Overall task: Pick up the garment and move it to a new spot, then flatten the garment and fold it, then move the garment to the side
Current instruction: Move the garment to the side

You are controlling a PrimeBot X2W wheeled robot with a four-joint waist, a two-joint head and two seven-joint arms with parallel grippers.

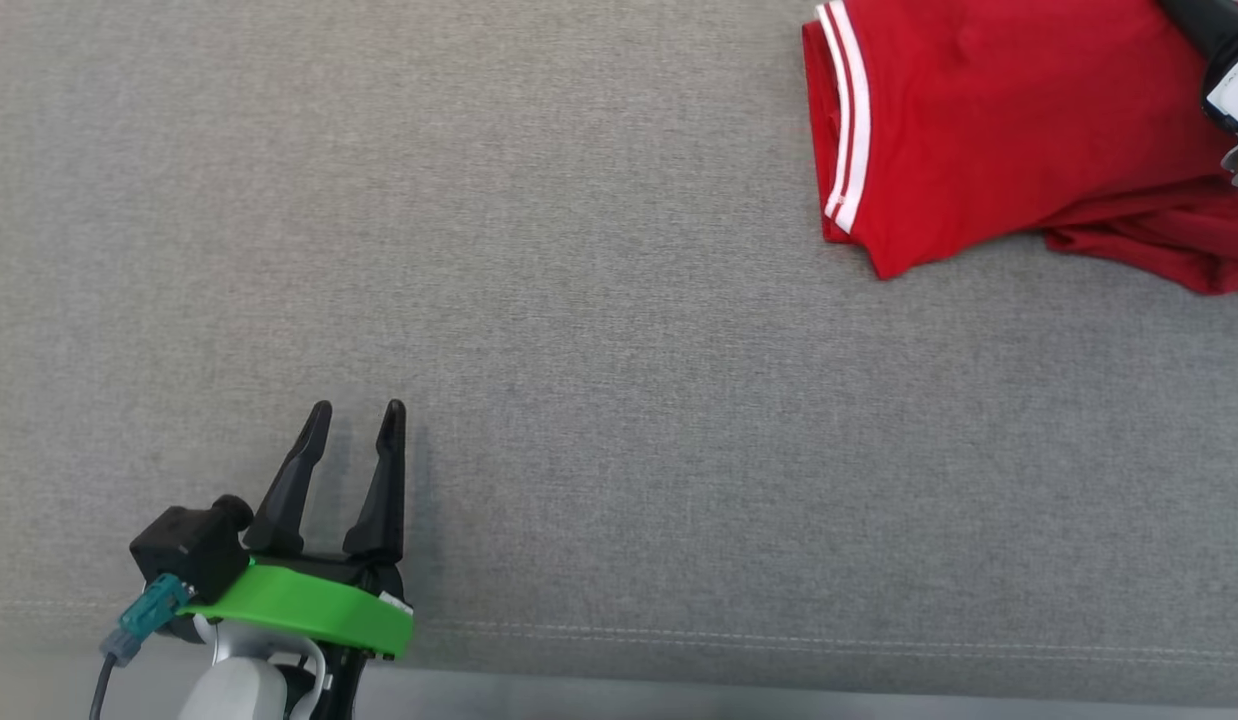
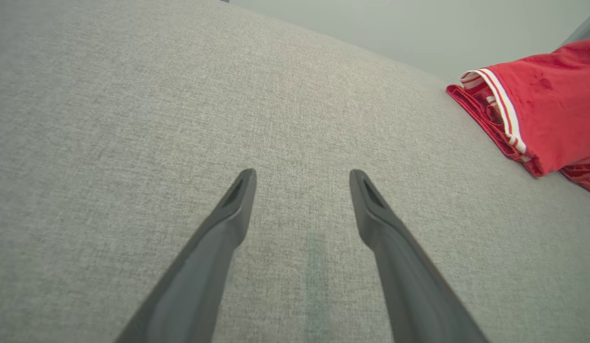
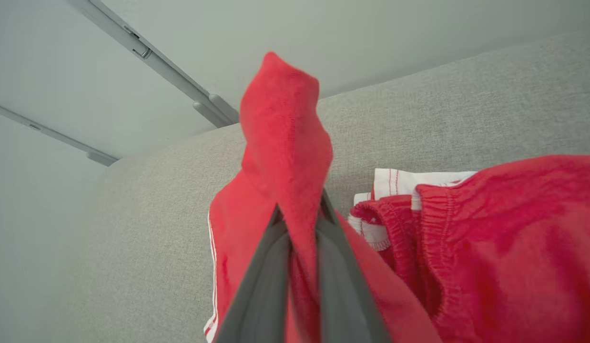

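L claw [image 1: 358, 405] sits low at near-left of the grey bench [image 1: 599, 300], fingers spread wide, nothing between them. L wrist view confirms: just bare fabric under the tips, garment [image 2: 552, 105] well apart, off to the right.

Over to the R claw [image 3: 302, 209]: pinched nearly tight on a fold of the red garment. R wrist view has a peak of red cloth sticking up past the fingertips, w/ the rest bunched on the bench at the right and the elastic waistband [image 3: 442, 214] showing.

Head view: garment lies at far right of the bench, folded over, white stripes [image 1: 849, 110] down its left edge, a lower layer poking out at the right. R arm [image 1: 1214, 25] comes in over it from the top-right corner.
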